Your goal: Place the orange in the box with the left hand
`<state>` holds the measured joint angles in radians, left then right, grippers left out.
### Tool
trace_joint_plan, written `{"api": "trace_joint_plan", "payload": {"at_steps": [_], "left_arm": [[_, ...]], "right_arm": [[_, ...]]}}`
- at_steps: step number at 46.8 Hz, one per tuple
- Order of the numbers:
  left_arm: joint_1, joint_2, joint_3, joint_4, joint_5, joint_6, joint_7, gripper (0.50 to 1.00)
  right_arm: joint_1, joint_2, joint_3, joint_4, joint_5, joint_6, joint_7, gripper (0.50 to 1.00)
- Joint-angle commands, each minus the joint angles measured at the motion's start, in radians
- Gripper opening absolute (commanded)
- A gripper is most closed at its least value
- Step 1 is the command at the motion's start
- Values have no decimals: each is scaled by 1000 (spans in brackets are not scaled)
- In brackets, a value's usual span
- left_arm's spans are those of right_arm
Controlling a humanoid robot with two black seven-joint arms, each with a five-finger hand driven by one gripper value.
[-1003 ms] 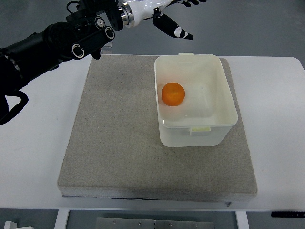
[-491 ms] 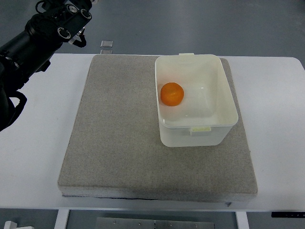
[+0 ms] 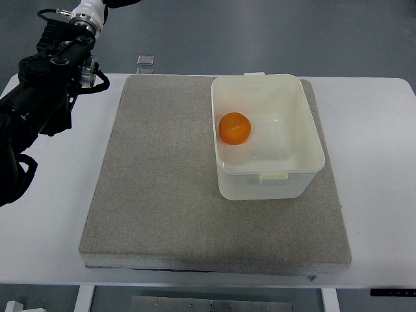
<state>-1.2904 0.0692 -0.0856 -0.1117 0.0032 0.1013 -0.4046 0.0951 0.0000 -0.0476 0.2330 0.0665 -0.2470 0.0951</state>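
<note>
An orange (image 3: 234, 128) lies inside the white plastic box (image 3: 311, 133), against its left wall. The box stands on the right half of a grey mat (image 3: 156, 188). My left arm (image 3: 47, 78) comes in from the left edge and bends up toward the top left corner, well away from the box. Only its black forearm and white wrist (image 3: 87, 12) show; the hand itself is cut off by the top edge of the picture. No right arm shows.
The grey mat lies on a white table (image 3: 377, 195). A small clear block (image 3: 145, 60) sits at the table's far edge, above the mat's top left corner. The floor beyond is grey.
The left arm has swung back from above the box to the far left, and its hand has left the picture. The orange and box have not moved.
</note>
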Motion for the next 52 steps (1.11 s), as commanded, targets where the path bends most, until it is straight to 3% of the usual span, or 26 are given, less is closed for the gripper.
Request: {"api": "trace_joint_plan", "payload": {"at_steps": [1,13,26,30,37,52], "left_arm": [[23,0,-97,0,-3,0,27,866],[89,-28,-263,-17,-5,-32,30,866],[178,-55,-359,-14,-19,-144,21,831],[183,-48,-382,-13,-15,-193,-3,816],[163,-17,-378,-9,-9,-259,-118,823],[154,-2,-436,-9,-153,-321,-99,836]], "right_arm": [[0,0,0,0,-1,0,0,944],[0,0,0,0,-1,0,0,944],[0,0,0,-1,1,0,0,944],[0,0,0,-1,-1,0,0,944],[0,0,0,-1,1,0,0,944],[0,0,0,-1,1,0,0,944]]}}
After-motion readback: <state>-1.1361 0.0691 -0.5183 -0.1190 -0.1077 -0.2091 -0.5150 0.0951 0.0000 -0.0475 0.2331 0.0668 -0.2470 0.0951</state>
